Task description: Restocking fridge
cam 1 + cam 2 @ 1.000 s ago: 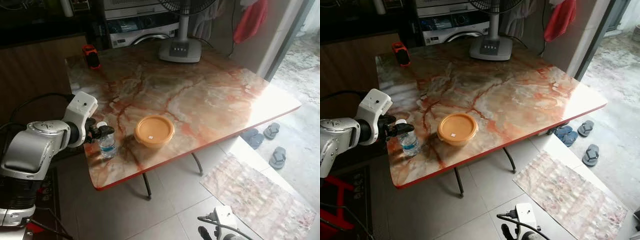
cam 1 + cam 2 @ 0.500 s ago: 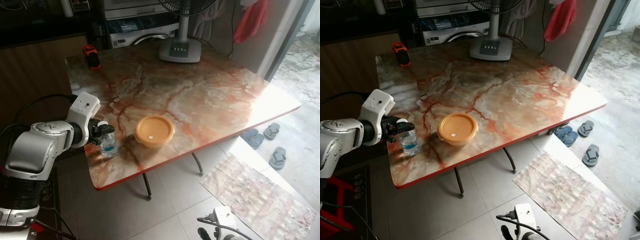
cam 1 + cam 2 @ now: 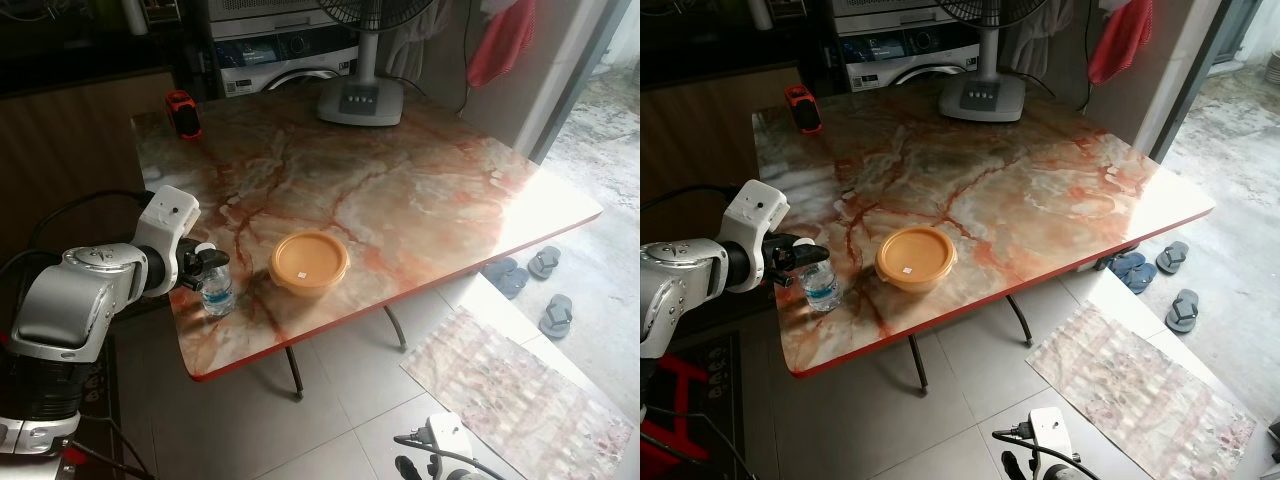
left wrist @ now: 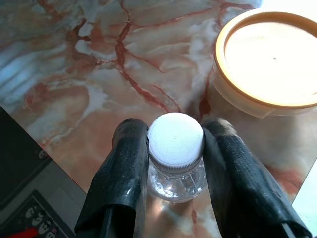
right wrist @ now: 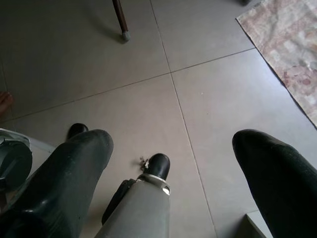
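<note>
Now left pincer [image 4: 174, 148] clamped around water bottle [image 4: 175, 151] (upright, beside orange bowl [image 3: 308, 262]).

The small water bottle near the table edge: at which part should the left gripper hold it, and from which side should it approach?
Probably at the neck just below the white cap, coming level from the table's near-left edge. The water bottle stands upright, and the orange lidded bowl sits on its far side. The left gripper already has its jaws on either side of the cap.
</note>
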Available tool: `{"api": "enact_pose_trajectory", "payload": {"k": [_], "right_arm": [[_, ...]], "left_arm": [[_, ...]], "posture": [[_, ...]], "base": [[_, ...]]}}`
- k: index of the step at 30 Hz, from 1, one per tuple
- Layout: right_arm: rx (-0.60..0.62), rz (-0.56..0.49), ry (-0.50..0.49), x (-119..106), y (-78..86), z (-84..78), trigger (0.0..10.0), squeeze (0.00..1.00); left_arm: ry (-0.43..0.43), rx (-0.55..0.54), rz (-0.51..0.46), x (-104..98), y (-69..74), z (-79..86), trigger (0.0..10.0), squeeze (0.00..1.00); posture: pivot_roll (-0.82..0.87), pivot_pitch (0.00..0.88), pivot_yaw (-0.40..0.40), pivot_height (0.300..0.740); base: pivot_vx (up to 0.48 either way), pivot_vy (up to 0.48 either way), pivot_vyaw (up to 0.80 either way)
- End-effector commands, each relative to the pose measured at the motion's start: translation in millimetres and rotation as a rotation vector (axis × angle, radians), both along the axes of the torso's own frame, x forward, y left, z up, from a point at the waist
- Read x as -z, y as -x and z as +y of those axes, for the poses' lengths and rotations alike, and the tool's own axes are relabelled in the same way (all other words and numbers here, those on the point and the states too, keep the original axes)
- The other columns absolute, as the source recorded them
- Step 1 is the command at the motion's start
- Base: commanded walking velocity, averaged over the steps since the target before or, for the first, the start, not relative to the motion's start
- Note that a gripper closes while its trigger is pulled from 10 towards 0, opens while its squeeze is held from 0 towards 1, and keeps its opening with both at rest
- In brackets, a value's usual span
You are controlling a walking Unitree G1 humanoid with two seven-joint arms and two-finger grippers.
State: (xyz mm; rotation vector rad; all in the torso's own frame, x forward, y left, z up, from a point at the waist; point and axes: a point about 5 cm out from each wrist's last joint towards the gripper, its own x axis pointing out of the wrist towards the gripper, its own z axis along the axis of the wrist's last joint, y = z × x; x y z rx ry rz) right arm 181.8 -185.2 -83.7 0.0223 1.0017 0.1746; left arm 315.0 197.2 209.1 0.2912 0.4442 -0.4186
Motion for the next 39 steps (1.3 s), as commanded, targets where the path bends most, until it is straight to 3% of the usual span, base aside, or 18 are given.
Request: {"api": "enact_pose_trajectory", "payload": {"k": [1,4,5,6,10,11,12,25,26,28,29,39], "right_arm": [[-0.007,0.008,0.0,-0.1,-0.5,0.1,10.0,0.0],[-0.008,0.008,0.001,-0.1,-0.4,0.2,10.0,0.0],[-0.01,0.007,0.002,-0.2,-0.8,0.2,10.0,0.0],[-0.01,0.007,0.003,-0.3,-0.9,0.2,10.0,0.0],[-0.013,0.007,0.002,-0.4,-1.1,0.4,10.0,0.0],[-0.014,0.007,0.002,-0.4,-1.1,0.3,10.0,0.0],[-0.015,0.007,0.002,-0.4,-1.2,0.2,10.0,0.0],[-0.038,0.01,0.006,-0.5,-0.9,-0.1,10.0,0.0],[-0.041,0.01,0.006,-0.5,-0.8,-0.2,10.0,0.0],[-0.043,0.011,0.007,-0.5,-0.8,-0.3,10.0,0.0],[-0.046,0.011,0.008,-0.5,-0.9,-0.3,10.0,0.0],[-0.056,0.016,0.005,-0.5,-0.5,-0.6,10.0,0.0]], "left_arm": [[-0.048,-0.005,0.038,11.1,1.9,3.6,10.0,0.0],[-0.069,-0.007,0.025,10.7,2.2,4.6,10.0,0.0],[-0.071,-0.019,0.017,9.7,1.0,6.0,10.0,0.44],[-0.066,-0.025,0.014,9.0,0.4,6.4,10.0,1.0],[-0.046,-0.029,0.013,7.3,-1.1,5.2,10.0,1.0],[-0.044,-0.025,0.014,6.9,-0.8,4.5,10.0,0.92],[-0.037,-0.021,0.016,6.6,-0.3,3.8,10.0,0.0],[-0.001,-0.028,0.032,9.0,0.5,3.2,10.0,0.0],[-0.002,-0.03,0.032,9.1,0.3,3.2,3.9,0.0],[-0.003,-0.031,0.031,9.1,0.3,3.1,3.9,0.0],[-0.004,-0.031,0.031,9.1,0.3,3.4,0.0,0.0],[-0.001,-0.032,0.036,10.8,1.8,3.6,0.0,0.0]], "posture": [[0.13,0.0,-0.006,0.74],[0.13,0.0,-0.004,0.74],[0.13,0.0,-0.006,0.74],[0.13,0.0,-0.006,0.74],[0.13,0.0,-0.007,0.74],[0.13,0.0,-0.007,0.74],[0.13,0.0,-0.007,0.74],[0.13,0.0,-0.012,0.74],[0.13,0.0,-0.012,0.74],[0.13,0.0,-0.012,0.74],[0.13,0.0,-0.012,0.74],[0.13,0.0,-0.014,0.74]], "base": [[0.0,0.0,0.0],[0.0,0.0,0.0],[0.0,0.0,0.0],[0.0,0.0,0.0],[0.0,0.0,0.0],[0.0,0.0,0.0],[0.0,0.0,0.0],[0.0,0.0,0.0],[0.0,0.0,0.0],[0.0,0.0,0.0],[0.0,0.0,0.0],[0.0,0.0,0.0]]}}
